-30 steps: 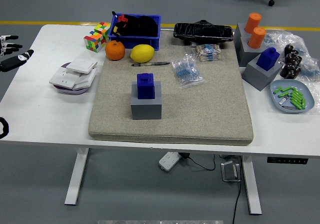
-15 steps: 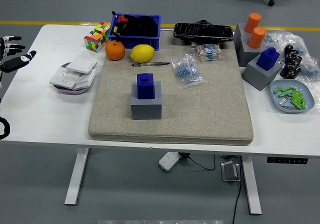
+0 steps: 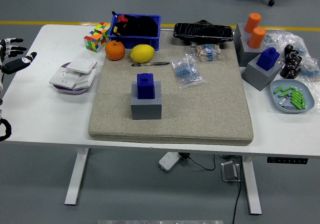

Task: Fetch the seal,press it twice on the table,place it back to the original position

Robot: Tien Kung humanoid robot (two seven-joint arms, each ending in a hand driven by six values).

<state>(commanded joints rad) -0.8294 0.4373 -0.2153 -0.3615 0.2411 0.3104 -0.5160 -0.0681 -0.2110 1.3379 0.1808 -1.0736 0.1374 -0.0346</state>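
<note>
A blue seal (image 3: pixel 145 86) stands upright in a grey block holder (image 3: pixel 146 105) on the beige mat (image 3: pixel 200 109), left of the mat's middle. My left hand (image 3: pixel 13 56) is at the picture's far left edge, over the table's left end, far from the seal. Its fingers are spread and hold nothing. My right hand is out of view.
A second blue seal (image 3: pixel 270 58) sits in a grey holder at the right, with two orange cylinders (image 3: pixel 255 30) behind it. Orange (image 3: pixel 115 50), lemon (image 3: pixel 142 53), pen (image 3: pixel 151 63), blue bin (image 3: pixel 136 30), cube (image 3: pixel 97 36), white sockets (image 3: pixel 75 74), plastic bags (image 3: pixel 187 70) and a dish (image 3: pixel 292 96) lie around.
My left hand has barely moved at the left edge, with its fingers about as open as before. Nothing on the table has moved.
</note>
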